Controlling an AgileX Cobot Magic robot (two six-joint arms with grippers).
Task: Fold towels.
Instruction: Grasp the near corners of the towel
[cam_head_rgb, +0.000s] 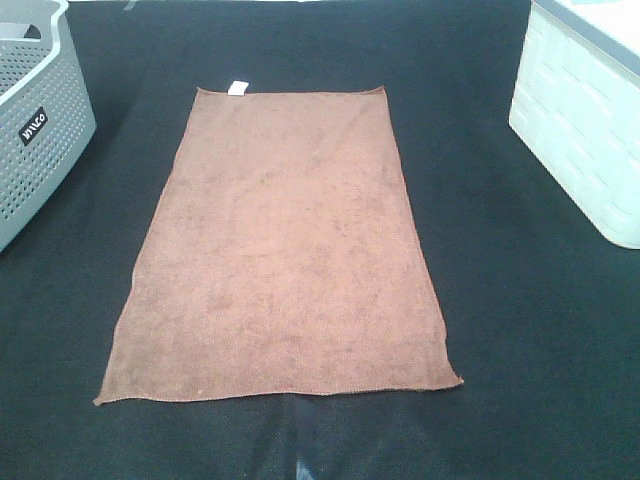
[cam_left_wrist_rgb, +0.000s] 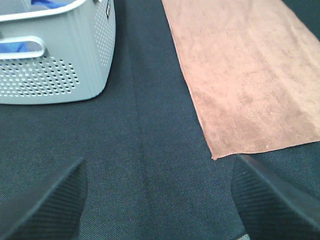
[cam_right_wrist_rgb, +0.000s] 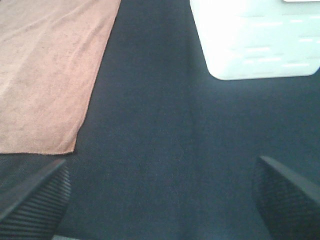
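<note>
Rust-brown towel (cam_head_rgb: 280, 250) lying flat and unfolded at the middle of the dark surface (cam_head_rgb: 520, 350), long sides running from near to far; a small white tag (cam_head_rgb: 237, 88) sits on its far short edge. Grey perforated basket (cam_head_rgb: 40, 130) at the far left, well apart from the towel, with something blue (cam_left_wrist_rgb: 47, 4) inside. White bin (cam_head_rgb: 580, 120) at the far right, also well apart. Left pincer (cam_left_wrist_rgb: 160, 200) over bare surface just left of the towel's near left corner, jaws spread wide and holding nothing. Right pincer (cam_right_wrist_rgb: 160, 200) over bare surface just right of the towel's near right corner, jaws likewise wide and empty. Neither pincer touches the surface
</note>
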